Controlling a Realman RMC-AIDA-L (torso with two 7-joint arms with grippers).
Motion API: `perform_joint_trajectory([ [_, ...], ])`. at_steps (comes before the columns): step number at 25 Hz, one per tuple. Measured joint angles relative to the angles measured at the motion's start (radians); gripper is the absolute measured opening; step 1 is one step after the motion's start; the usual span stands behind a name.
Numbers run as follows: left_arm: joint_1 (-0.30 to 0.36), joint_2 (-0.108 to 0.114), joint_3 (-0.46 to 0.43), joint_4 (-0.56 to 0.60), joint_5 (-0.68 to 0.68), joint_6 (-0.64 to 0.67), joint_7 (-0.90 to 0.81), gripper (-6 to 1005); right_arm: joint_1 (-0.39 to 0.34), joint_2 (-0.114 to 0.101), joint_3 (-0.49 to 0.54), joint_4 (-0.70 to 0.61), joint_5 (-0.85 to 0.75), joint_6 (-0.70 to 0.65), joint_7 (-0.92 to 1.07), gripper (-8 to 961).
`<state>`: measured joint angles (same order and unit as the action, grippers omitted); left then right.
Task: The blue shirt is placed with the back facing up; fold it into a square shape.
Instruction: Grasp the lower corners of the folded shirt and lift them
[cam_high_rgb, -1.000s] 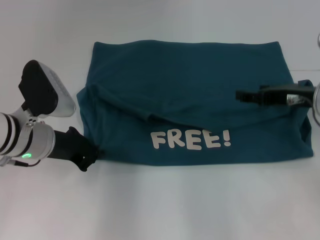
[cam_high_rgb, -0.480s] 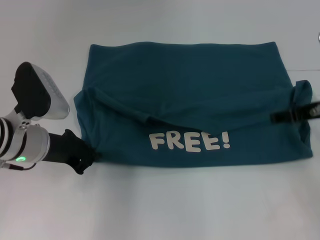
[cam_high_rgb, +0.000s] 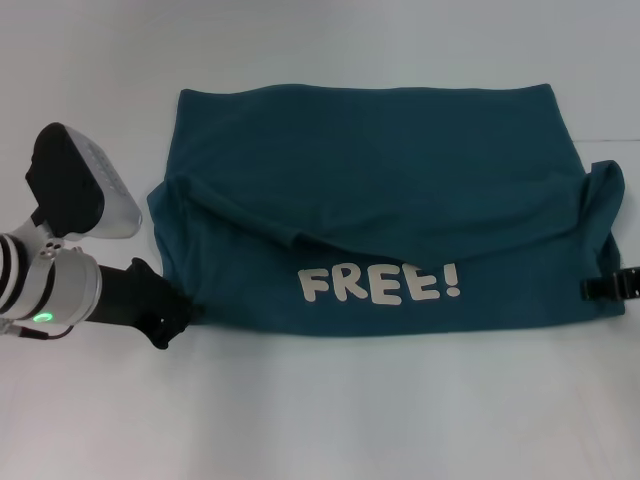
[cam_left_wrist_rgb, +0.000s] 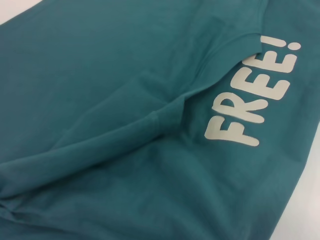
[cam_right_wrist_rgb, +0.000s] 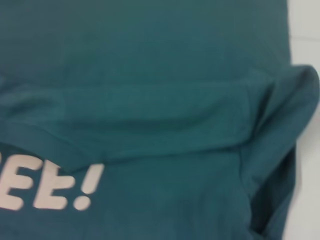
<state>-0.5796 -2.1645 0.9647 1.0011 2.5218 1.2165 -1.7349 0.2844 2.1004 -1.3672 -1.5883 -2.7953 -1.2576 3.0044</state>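
Fingers (cam_high_rgb: 602, 287) of the right gripper (cam_high_rgb: 586, 288) look pressed together and hold nothing; only their dark tips reach in from the right edge of the head view, low over the right near corner of the shirt (cam_high_rgb: 370, 170), and whether they touch the cloth cannot be told. At the other side the left gripper (cam_high_rgb: 168, 322) sits at the shirt's left near corner, its black tip against the edge of the cloth, and from here I cannot tell whether its fingers are open, closed or pinching the fabric. The dark teal shirt lies on the white table (cam_high_rgb: 320, 420), spread from left of the middle almost to the right edge and closer to the far side than to the near side. Its outline is a broad rectangle. The far part is plain cloth, folded over the near part and ending in a slanting, wrinkled hem that runs from the left side down toward the middle. Below that hem the white letters (cam_high_rgb: 380, 282) spell FREE! along the near edge. A loose bunch of cloth (cam_high_rgb: 603, 200) stands out at the right side of the shirt. The left wrist view shows the letters (cam_left_wrist_rgb: 250, 95) and the folded hem from close by, and the right wrist view shows the end of the word (cam_right_wrist_rgb: 45, 187) and the bunched cloth (cam_right_wrist_rgb: 280, 120).
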Motion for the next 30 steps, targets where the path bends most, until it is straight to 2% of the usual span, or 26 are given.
perform_joint_trajectory([
  [6, -0.003, 0.0, 0.003, -0.004, -0.001, 0.001, 0.001, 51, 0.001, -0.003, -0.001, 0.093, -0.002, 0.096, -0.018, 670],
  [14, -0.003, 0.0, 0.003, -0.006, 0.004, 0.002, 0.003, 51, 0.081, -0.007, 0.01, 0.266, -0.003, 0.234, -0.052, 661],
  [25, 0.001, 0.0, 0.003, -0.006, 0.006, 0.003, 0.006, 50, 0.127, -0.009, 0.055, 0.375, -0.003, 0.279, -0.093, 648],
  [30, -0.002, 0.001, 0.003, -0.006, 0.006, 0.001, 0.007, 50, 0.135, -0.008, 0.057, 0.396, -0.003, 0.289, -0.095, 567],
])
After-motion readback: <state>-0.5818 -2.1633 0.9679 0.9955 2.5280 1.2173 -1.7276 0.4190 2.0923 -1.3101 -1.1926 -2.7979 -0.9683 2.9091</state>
